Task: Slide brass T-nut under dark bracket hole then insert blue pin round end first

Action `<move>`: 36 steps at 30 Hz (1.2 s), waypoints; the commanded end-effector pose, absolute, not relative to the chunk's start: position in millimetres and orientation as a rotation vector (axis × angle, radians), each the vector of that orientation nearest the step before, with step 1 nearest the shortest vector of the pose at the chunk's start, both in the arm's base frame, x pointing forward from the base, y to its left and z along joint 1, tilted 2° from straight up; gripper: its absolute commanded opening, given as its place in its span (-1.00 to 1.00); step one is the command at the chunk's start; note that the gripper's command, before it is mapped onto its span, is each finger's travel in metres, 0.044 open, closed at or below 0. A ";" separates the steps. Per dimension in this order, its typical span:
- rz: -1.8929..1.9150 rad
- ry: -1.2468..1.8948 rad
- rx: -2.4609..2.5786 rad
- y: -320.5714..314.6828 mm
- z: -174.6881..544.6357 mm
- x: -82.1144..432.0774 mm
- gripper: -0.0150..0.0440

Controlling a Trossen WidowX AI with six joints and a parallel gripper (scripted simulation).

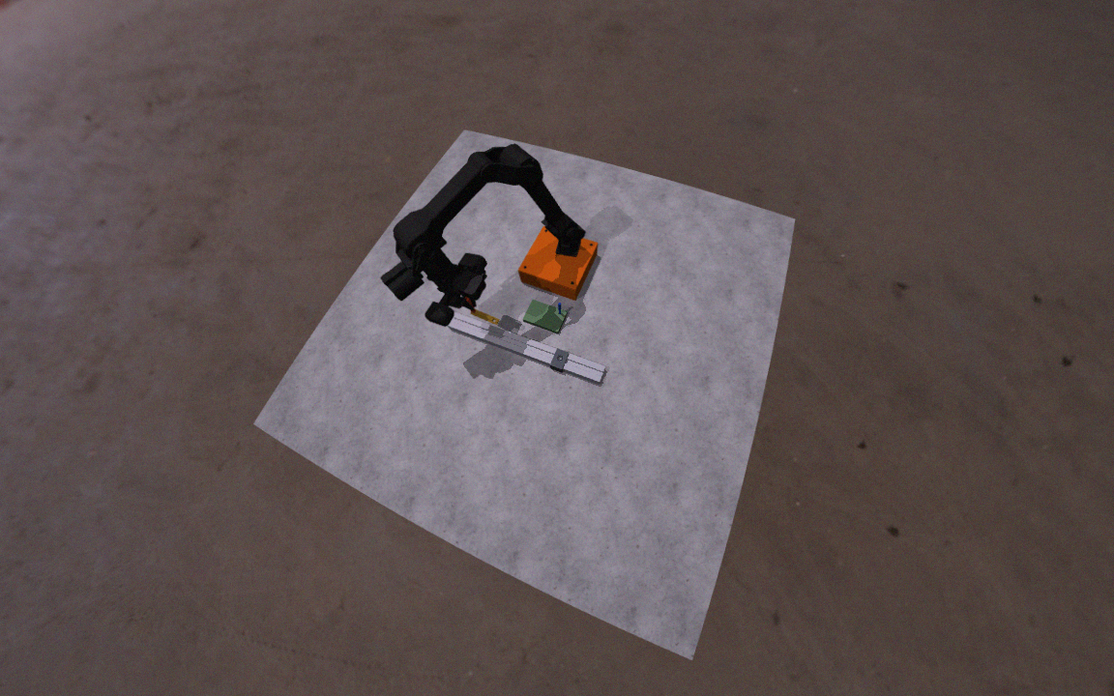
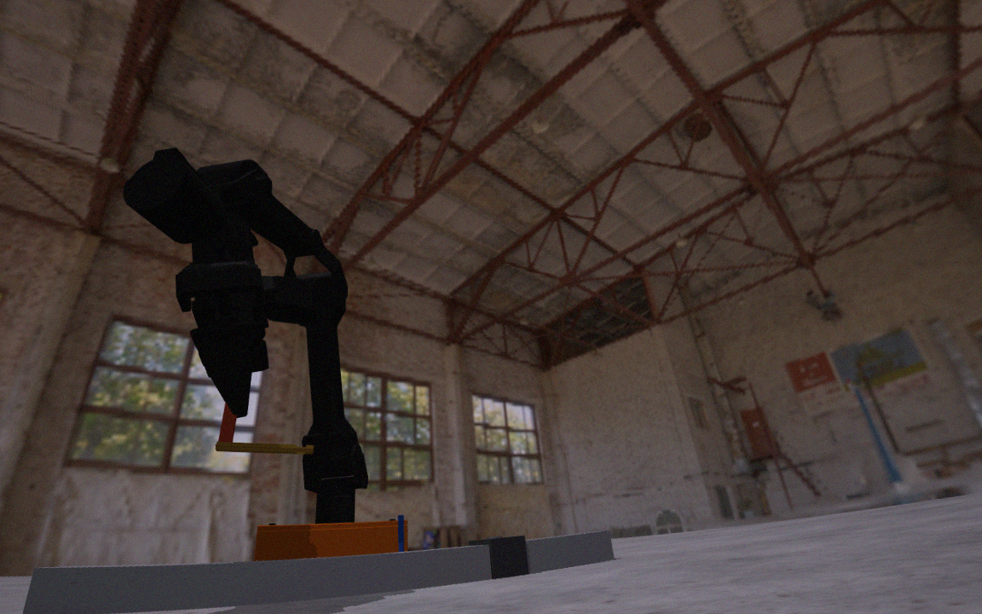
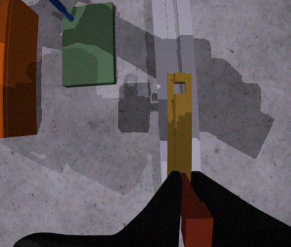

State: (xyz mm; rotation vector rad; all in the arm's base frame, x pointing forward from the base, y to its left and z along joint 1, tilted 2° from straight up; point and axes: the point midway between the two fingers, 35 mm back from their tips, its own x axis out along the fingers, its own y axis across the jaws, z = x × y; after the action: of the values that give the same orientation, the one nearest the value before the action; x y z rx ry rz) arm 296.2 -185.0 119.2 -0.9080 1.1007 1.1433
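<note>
The pincer (image 1: pixel 469 304) (image 2: pixel 239 414) (image 3: pixel 184 178) grips the 1 orange handle (image 1: pixel 468 302) (image 2: pixel 228 424) (image 3: pixel 194 204), leaving the brass nut (image 1: pixel 483 316) (image 2: pixel 265 448) (image 3: pixel 180 137) projecting freely! It's above the rail (image 1: pixel 535 349) (image 2: pixel 251 584) (image 3: pixel 176 51), presumably lining up for the slot.

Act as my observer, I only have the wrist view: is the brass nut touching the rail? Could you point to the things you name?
Observer: No. The exterior view shows open air between the brass nut (image 1: pixel 484 315) (image 2: pixel 265 448) (image 3: pixel 180 137) and the rail (image 1: pixel 582 368) (image 2: pixel 251 584) (image 3: pixel 159 20).
Operator: Where's the bracket? It's out of my picture.
Observer: The top view shows the dark bracket (image 1: pixel 557 364) (image 2: pixel 508 557) across the rail, nearer the end away from the end effector (image 1: pixel 467 304) (image 2: pixel 239 414) (image 3: pixel 184 178).
Operator: And the pin? Its top is cut off.
Observer: In the exterior view, the blue pin (image 1: pixel 559 307) (image 2: pixel 401 532) (image 3: pixel 61 9) stands upright, top showing.
</note>
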 end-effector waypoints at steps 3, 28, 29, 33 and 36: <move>1.160 1.102 -0.912 -196.0 115.5 298.2 -1.00; 1.190 1.084 -0.937 -230.1 108.0 304.5 -1.00; 1.188 1.082 -0.938 -230.2 107.8 304.4 -1.00; 1.179 1.071 -0.943 -230.7 107.2 304.1 -1.00; 1.173 1.062 -0.947 -231.0 106.7 303.8 -1.00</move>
State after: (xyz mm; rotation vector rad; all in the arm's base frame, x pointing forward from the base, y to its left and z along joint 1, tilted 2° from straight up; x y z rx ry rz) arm 304.0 -231.1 107.3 -0.9431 1.0779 1.1783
